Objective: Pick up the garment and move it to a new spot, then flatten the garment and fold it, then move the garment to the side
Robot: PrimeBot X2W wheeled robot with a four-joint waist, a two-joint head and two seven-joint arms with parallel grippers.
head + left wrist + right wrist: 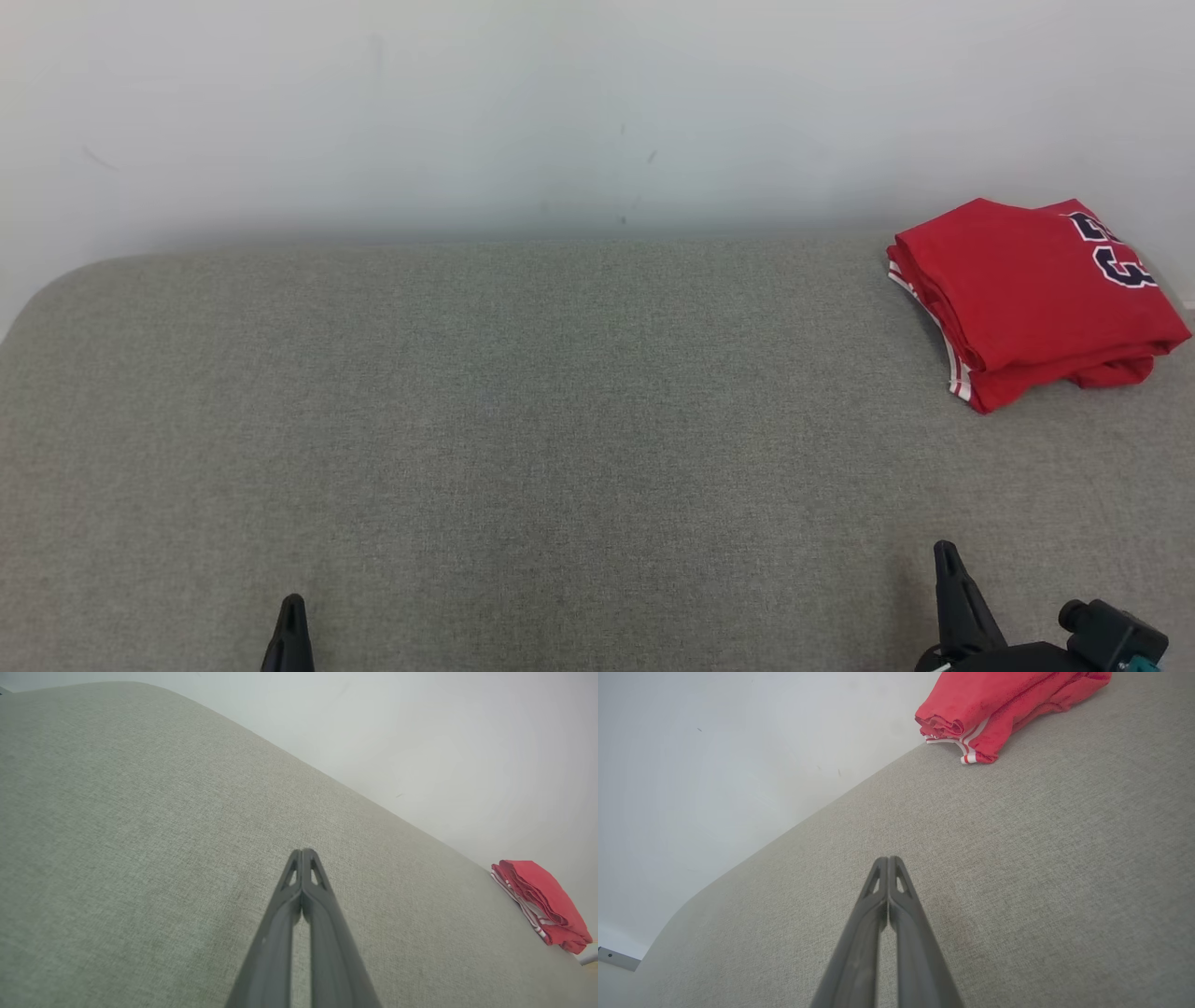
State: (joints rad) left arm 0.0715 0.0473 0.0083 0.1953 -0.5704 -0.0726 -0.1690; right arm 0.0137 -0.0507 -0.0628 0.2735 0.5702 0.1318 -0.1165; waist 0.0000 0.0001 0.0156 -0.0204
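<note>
Fabric, grey and coarsely woven, covers the table (560,420), which has rounded corners and stands against a pale wall (560,112). In the head view the red jersey (1027,289) lies at about 2 o'clock, at the far right of the table, close to the wall. It is folded into a compact, layered stack. White stripes run along the hem on its left side, and dark numerals outlined in white show on its top face at the far right.

The left gripper (291,625) sits at about 7 o'clock in the head view, well apart from the jersey. Its own wrist view shows its fingers (289,914) pressed together at the tips, holding nothing, with the jersey (537,891) at 3 o'clock by the table's edge.

The right gripper (950,579) sits at about 5 o'clock in the head view, nearer the jersey but not touching it. Its fingers (873,933) are likewise closed tip to tip and empty, pointing over bare fabric, with the jersey (994,700) at 1 o'clock in that wrist view
</note>
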